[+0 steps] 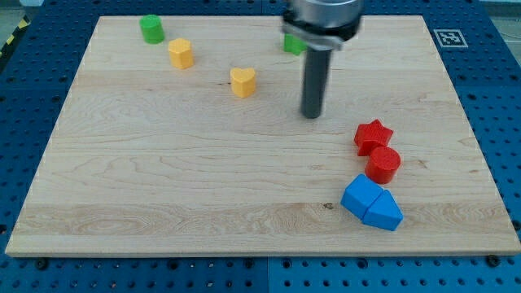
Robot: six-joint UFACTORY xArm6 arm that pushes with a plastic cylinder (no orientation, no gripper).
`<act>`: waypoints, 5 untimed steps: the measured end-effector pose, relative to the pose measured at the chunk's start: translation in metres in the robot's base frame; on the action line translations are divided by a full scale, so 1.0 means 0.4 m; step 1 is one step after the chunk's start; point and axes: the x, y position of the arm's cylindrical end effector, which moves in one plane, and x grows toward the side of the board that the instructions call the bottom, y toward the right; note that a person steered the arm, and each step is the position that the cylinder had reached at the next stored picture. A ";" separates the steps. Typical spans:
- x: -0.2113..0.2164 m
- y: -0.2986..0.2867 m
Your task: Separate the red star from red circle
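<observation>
The red star (373,135) lies at the view's right, touching the red circle (383,163) just below it. My tip (312,115) rests on the board to the upper left of the red star, a short gap away and touching no block. The rod rises from it toward the view's top.
Two blue blocks (370,203) sit together just below the red circle. A yellow heart (242,81) and a yellow block (181,53) lie at upper left, with a green cylinder (151,28) beyond. A green block (291,44) is partly hidden behind the rod. The board's right edge (468,130) is near.
</observation>
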 end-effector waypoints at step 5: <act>0.206 0.240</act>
